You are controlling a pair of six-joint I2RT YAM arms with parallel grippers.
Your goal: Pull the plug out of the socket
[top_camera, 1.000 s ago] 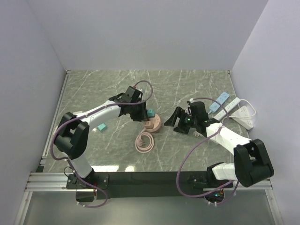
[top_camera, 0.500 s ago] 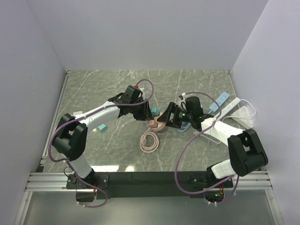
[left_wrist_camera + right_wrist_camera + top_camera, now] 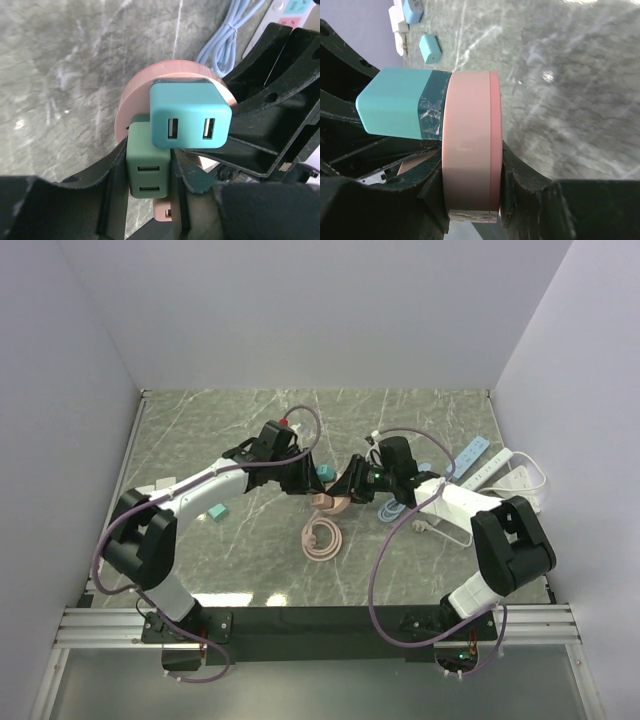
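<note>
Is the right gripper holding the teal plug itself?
No, the right gripper clamps the pink socket; the teal plug juts from its face.

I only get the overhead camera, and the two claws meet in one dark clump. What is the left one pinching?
Observer: The left wrist camera shows the left gripper shut on a dark green plug with two slots in its face.
Operator: And the right claw?
Observer: The right gripper clamps the rim of the round pink socket.
Operator: Anything else plugged in?
Observer: A teal plug sits flush against the socket's face.
</note>
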